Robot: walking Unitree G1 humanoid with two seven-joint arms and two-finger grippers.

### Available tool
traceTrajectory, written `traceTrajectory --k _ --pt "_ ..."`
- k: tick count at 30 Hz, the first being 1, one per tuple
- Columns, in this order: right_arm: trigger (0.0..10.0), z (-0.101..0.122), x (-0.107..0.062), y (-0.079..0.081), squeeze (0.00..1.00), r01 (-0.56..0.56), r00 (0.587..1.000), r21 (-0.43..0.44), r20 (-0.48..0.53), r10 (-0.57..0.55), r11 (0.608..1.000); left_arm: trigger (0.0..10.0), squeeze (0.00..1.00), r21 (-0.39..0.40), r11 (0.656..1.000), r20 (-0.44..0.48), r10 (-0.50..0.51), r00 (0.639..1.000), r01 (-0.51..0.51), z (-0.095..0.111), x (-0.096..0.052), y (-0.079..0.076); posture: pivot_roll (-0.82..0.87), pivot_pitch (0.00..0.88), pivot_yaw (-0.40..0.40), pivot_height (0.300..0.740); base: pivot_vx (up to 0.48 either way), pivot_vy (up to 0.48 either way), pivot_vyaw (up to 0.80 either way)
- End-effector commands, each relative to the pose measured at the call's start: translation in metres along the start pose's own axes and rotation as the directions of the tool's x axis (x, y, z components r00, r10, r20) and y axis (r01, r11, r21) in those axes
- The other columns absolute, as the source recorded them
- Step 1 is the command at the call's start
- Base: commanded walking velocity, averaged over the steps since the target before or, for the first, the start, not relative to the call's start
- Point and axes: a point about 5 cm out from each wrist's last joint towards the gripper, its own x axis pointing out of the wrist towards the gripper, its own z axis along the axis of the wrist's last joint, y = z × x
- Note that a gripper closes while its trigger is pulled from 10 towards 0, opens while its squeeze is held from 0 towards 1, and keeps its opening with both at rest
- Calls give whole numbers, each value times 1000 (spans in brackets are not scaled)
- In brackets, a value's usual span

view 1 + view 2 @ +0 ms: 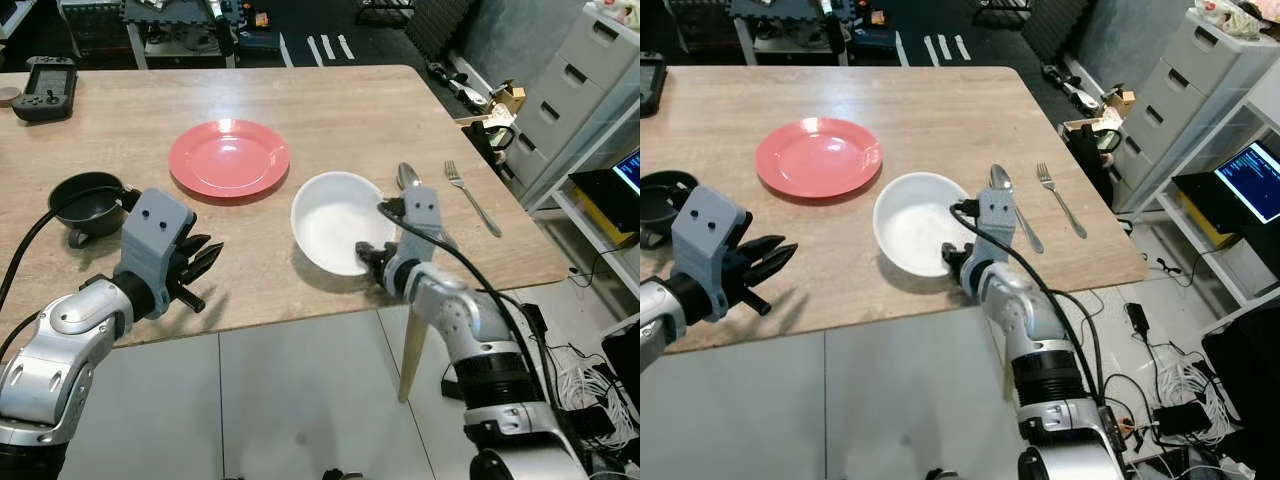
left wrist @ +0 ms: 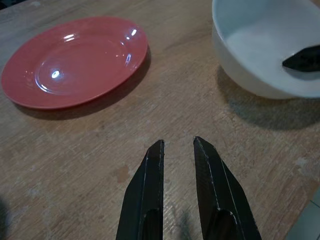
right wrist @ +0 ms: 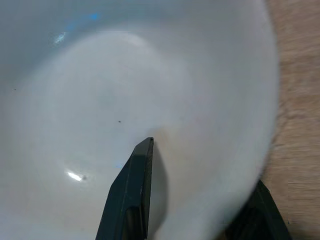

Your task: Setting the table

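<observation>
Left eye view: wooden counter [image 1: 300,110] with a red plate [image 1: 229,157] near the middle, empty, and a white bowl [image 1: 335,220] just right of it toward the near edge, empty except for a finger. Right gripper [image 1: 372,258] is at the bowl's near-right rim, one finger inside and one outside, clamped on the rim. Spoon [image 1: 405,176] lies just right of the bowl, fork [image 1: 472,197] further right, both apart from the bowl. Black bowl [image 1: 86,200] sits at the left, contents can't be made out. Left gripper [image 1: 200,262] hovers over the near-left counter, fingers slightly apart, holding nothing. A black handheld device [image 1: 45,87] is at the far left corner. Left wrist view: two black fingers [image 2: 147,190] with a narrow gap over bare wood, red plate and white bowl beyond. Right wrist view: one finger [image 3: 131,192] inside the bowl, the other outside the rim.
</observation>
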Motion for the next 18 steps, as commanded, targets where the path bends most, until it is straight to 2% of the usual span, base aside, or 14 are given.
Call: traceTrajectory --k 1,2,3,4,18 --pt "10000 -1 1 0 0 -2 1000 13 -6 2 1000 10000 0 -7 1000 -8 -1 1000 1 -3 -1 -2 73 107 -13 740 0 0 0" --pt "10000 -1 1 0 0 -2 1000 13 -6 2 1000 10000 0 -7 1000 -8 -1 1000 1 -3 -1 -2 73 107 -13 740 0 0 0" --pt "6039 1 2 1 0 -5 1000 23 -5 5 1000 10000 0 -7 1000 -8 0 1000 0 -3 0 -2 73 107 -14 740 0 0 0" --pt "0 1 3 2 0 -6 1000 29 -5 6 1000 10000 0 -7 1000 -7 1 1000 -1 -4 0 -2 73 105 -15 740 0 0 0" --pt "0 4 3 -1 0 -14 999 123 31 10 992 10000 0 -10 1000 -3 5 1000 -5 -4 1 -3 70 89 -18 740 0 0 0"
